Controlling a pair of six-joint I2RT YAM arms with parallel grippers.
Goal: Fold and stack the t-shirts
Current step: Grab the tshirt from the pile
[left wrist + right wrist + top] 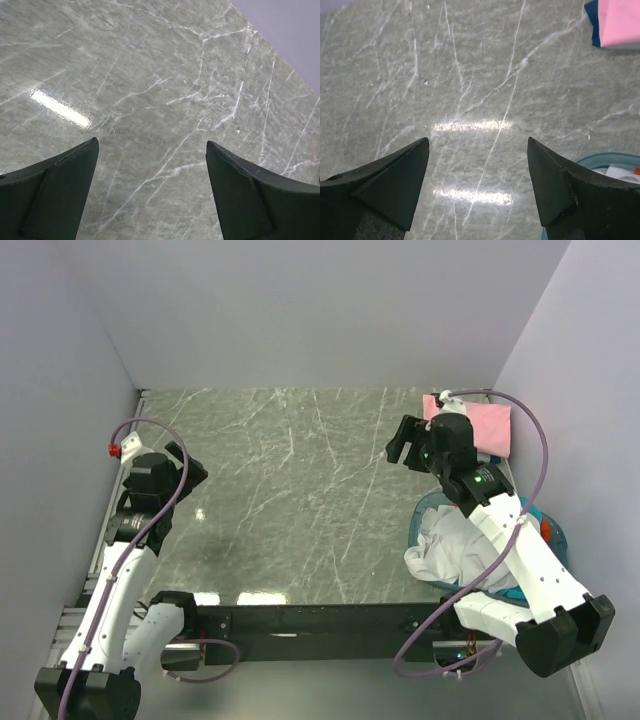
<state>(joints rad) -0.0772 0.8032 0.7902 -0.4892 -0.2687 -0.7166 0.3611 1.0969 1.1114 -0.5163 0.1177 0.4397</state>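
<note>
A folded pink t-shirt (pixel 482 424) lies at the table's back right, on top of a dark blue folded cloth whose edge shows in the right wrist view (pixel 593 26). The pink shirt also shows there (pixel 620 22). A crumpled white t-shirt (pixel 450 545) fills the round blue basket (pixel 552 540), with a bit of orange-red cloth (pixel 546 526) beside it. My right gripper (pixel 405 445) is open and empty above bare table, left of the pink shirt; its jaws (pixel 478 142) stand wide apart. My left gripper (pixel 192 476) is open and empty over the table's left side (pixel 152 145).
The basket stands at the table's right near edge, under my right arm; its rim (pixel 605 159) and white cloth (pixel 620 172) show in the right wrist view. A small red knob (pixel 113 449) sits at the left edge. Grey walls close in on three sides of the marble table (pixel 300 500).
</note>
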